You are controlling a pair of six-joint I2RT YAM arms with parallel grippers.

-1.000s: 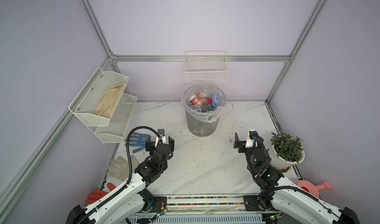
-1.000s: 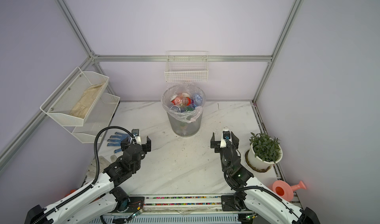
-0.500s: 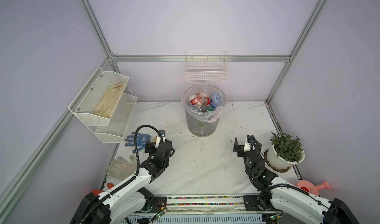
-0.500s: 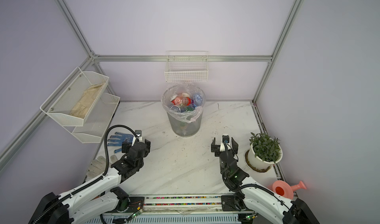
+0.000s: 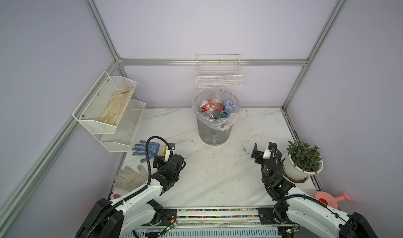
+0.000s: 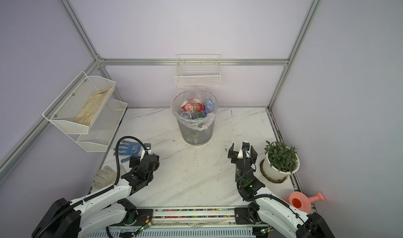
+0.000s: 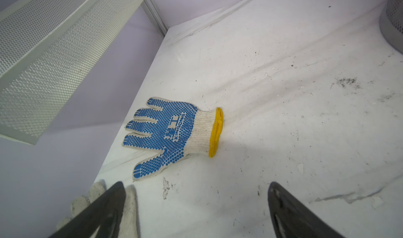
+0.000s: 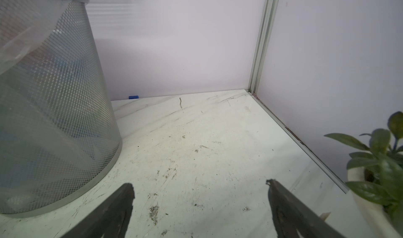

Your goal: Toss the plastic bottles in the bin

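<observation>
The bin, grey mesh lined with a clear bag, stands at the back middle of the marble table. Several plastic bottles with red and blue labels lie piled inside it, up to the rim. Every bottle I see is in the bin. My left gripper hangs open and holds nothing, low over the table front-left of the bin. My right gripper is open too with bare table between its fingers, front-right of the bin.
A blue-dotted glove lies just beyond the left gripper, a white glove beside it. A potted plant stands right of the right gripper. A pink watering can sits front right. White wire baskets hang on the walls.
Both arms have drawn back a little toward the front edge and sunk lower. Both grippers stayed open. The bin and gloves have not moved.
</observation>
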